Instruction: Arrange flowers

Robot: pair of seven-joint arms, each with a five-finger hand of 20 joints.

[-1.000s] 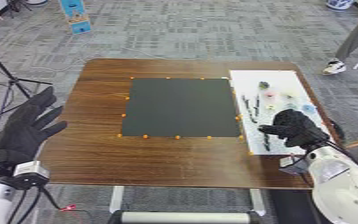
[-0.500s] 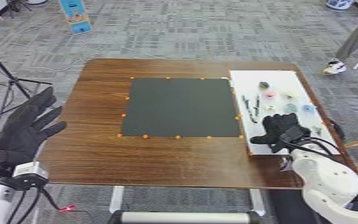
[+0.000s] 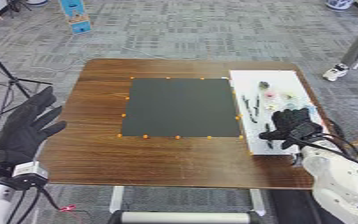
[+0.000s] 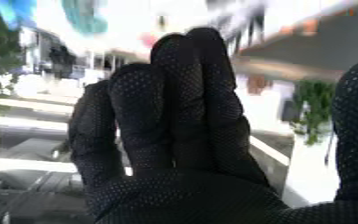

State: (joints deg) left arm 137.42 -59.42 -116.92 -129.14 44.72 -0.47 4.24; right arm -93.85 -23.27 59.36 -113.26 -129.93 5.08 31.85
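Head view: a brown table (image 3: 158,165) in front of two robot arms.
Right hand (image 3: 291,124): over the near part of the white board (image 3: 249,77); its fingers are partly curled, the thumb well apart, pinching nothing.
Flowers: beyond the right hand on the board, a pink flower (image 3: 270,94) and a cream flower (image 3: 289,95) among them (small, pale blooms).
Stems: two thin dark stems (image 3: 249,103), beyond and to the left of the right hand.
Dark mat (image 3: 180,107): left of the right hand, probably where the arrangement goes.
Left hand (image 3: 23,122): beside the table, fingers spread.
Progress: apparently unstarted; choosing, moving and placing the pieces all seem left.
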